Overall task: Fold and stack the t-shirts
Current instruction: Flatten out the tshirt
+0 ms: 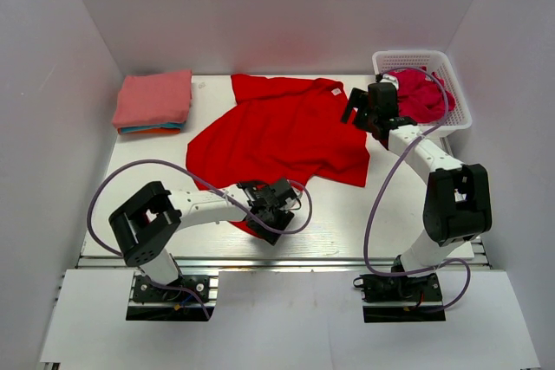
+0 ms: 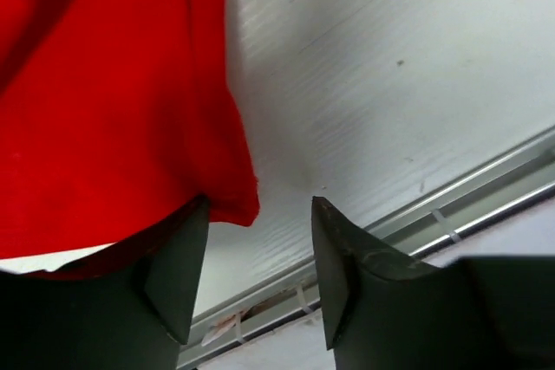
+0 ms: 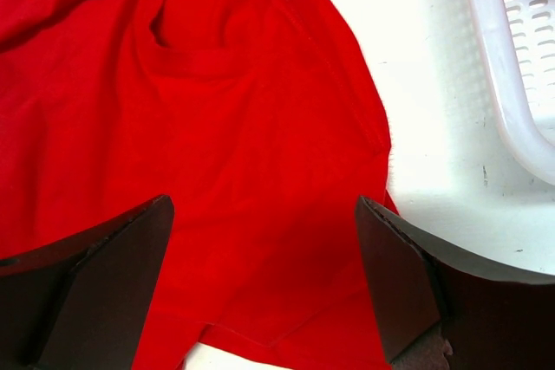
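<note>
Red shirt: spread rumpled mid-table, hem corner at 6 o'clock. Folded stack: 10 o'clock. Left gripper: jaws half open, hem beside one finger, unpinched. Right gripper: jaws wide over the 2 o'clock edge. Handling, as judged: pinch both edges deep, pull taut, then fold.

A white table is enclosed on three sides by plain white walls: a back wall, a left wall and a right wall. Its near edge is bordered by a metal rail, in front of which a white board is laid. The whole is lit softly and evenly, and only faint shadows are cast.
</note>
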{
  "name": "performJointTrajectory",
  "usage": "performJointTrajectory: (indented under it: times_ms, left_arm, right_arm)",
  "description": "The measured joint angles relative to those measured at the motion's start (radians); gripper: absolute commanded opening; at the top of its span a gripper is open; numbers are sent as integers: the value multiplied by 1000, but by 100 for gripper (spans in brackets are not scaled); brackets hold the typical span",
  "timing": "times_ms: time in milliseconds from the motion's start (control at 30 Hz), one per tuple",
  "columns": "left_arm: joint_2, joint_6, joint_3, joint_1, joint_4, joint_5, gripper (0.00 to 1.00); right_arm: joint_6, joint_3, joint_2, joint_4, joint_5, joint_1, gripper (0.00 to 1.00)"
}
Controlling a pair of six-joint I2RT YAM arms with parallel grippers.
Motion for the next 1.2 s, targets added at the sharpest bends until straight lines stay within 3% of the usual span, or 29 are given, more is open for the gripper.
performJointTrajectory:
  times_ms: [133, 200, 267, 333, 567, 833, 1067, 1200]
  left_arm:
    - [9, -20, 3, -9, -1, -53, 37]
    - [11, -32, 5, -10, -1, -81, 34]
    - [12, -39, 5, -10, -3, -104, 22]
    - [12, -47, 5, -10, -4, -133, 0]
    - [-2, -45, -9, -10, 24, -204, 0]
    - [-198, -5, -132, 0, 127, -219, 0]
    - [-231, 17, -142, 0, 174, -226, 0]
    - [-231, 18, -142, 0, 174, -230, 0]
  right_arm:
    - [1, 0, 0, 0, 0, 0, 90]
    - [3, -2, 0, -2, 0, 0, 90]
    - [4, -11, -2, -3, 2, 0, 90]
    - [6, -28, -7, -16, 5, 0, 90]
    - [29, -126, -82, -140, 39, 0, 90]
    - [39, -235, -185, -325, 89, -1, 90]
    - [40, -250, -114, -354, 47, -1, 89]
    - [42, -250, -40, -352, 22, 0, 80]
